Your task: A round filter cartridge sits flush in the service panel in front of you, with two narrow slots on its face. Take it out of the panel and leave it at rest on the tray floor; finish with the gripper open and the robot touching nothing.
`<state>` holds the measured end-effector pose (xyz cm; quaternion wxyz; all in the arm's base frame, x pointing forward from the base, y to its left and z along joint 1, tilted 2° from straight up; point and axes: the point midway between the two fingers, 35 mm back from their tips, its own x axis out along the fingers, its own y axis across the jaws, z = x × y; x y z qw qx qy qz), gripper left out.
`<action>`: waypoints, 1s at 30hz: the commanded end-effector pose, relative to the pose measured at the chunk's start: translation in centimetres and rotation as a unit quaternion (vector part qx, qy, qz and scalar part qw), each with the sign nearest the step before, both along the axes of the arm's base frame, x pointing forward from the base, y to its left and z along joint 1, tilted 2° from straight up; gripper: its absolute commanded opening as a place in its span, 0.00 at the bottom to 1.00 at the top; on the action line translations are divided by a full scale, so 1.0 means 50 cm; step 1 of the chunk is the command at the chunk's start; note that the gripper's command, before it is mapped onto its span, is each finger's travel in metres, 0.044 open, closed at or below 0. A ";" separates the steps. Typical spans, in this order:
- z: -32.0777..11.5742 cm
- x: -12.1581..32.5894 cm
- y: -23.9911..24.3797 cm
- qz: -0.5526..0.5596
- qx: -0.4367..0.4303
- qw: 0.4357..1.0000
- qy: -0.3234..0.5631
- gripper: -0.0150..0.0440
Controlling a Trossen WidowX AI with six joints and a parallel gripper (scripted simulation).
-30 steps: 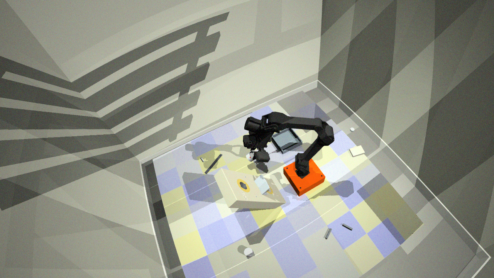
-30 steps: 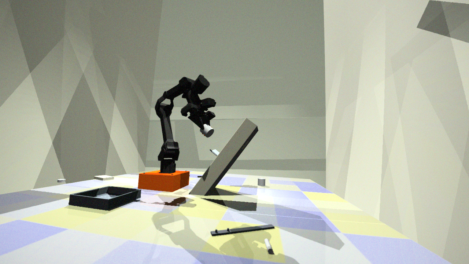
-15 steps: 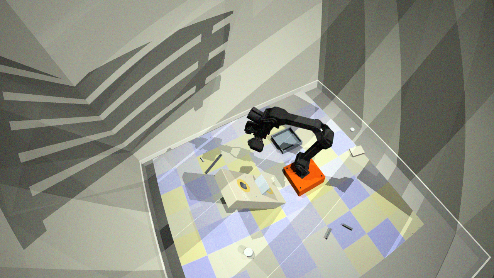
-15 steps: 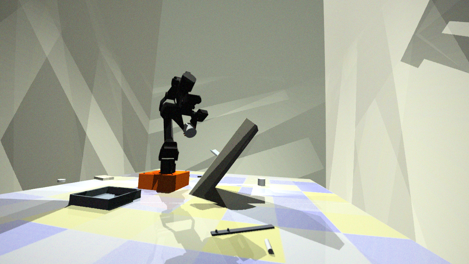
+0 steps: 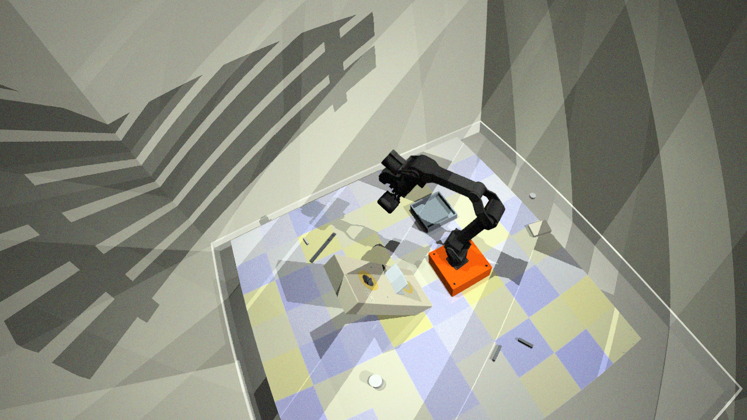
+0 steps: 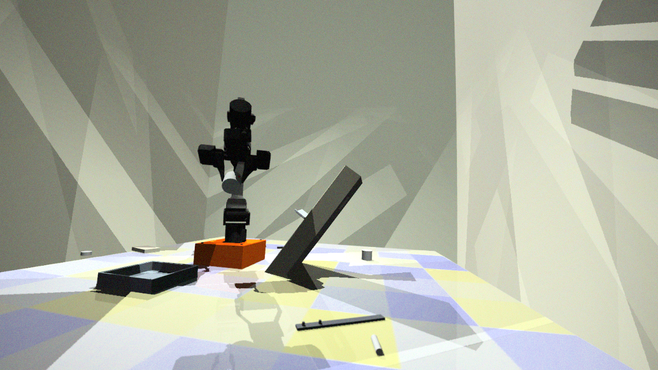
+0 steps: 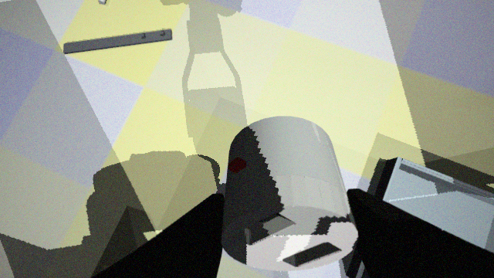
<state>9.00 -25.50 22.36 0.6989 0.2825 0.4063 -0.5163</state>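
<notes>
The pale round cartridge [image 6: 231,184] [image 7: 293,162] has a red mark on its side and dark slots on the face toward the wrist camera. My gripper [image 6: 233,176] [image 7: 284,201] is shut on its sides and holds it high above the table, off the panel. The top view hides the cartridge behind the arm. The tilted service panel [image 5: 383,295] [image 6: 303,229] has an empty dark round socket [image 5: 368,280] ringed in yellow. The dark-walled tray [image 5: 441,223] [image 6: 124,282] [image 7: 463,210] lies beside the cartridge, to its lower right in the wrist view.
A pale blue flap [image 5: 397,279] [image 6: 300,213] stands out from the panel. A dark bar [image 5: 323,247] [image 6: 340,322] [image 7: 117,41] and a short rod [image 6: 377,345] lie beyond the panel. A white cylinder [image 5: 375,380] [image 6: 366,255] and a pale block [image 5: 538,227] [image 6: 145,249] lie farther off.
</notes>
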 end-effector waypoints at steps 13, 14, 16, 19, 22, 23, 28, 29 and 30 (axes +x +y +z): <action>-0.077 -0.102 -0.042 -0.105 -0.003 0.994 0.000 0.25; -0.084 -0.112 -0.044 -0.114 -0.003 0.993 0.000 0.25; -0.098 -0.131 -0.047 -0.131 -0.004 0.991 0.000 0.25; -0.120 -0.159 -0.051 -0.155 -0.005 0.988 0.000 0.25; -0.141 -0.188 -0.052 -0.180 -0.005 0.984 0.000 0.25; -0.148 -0.198 -0.051 -0.189 -0.006 0.982 0.000 0.25; -0.183 -0.246 -0.046 -0.230 -0.007 0.973 0.001 0.25; -0.190 -0.255 -0.044 -0.238 -0.007 0.971 0.001 0.25; -0.197 -0.264 -0.042 -0.246 -0.008 0.969 0.001 0.25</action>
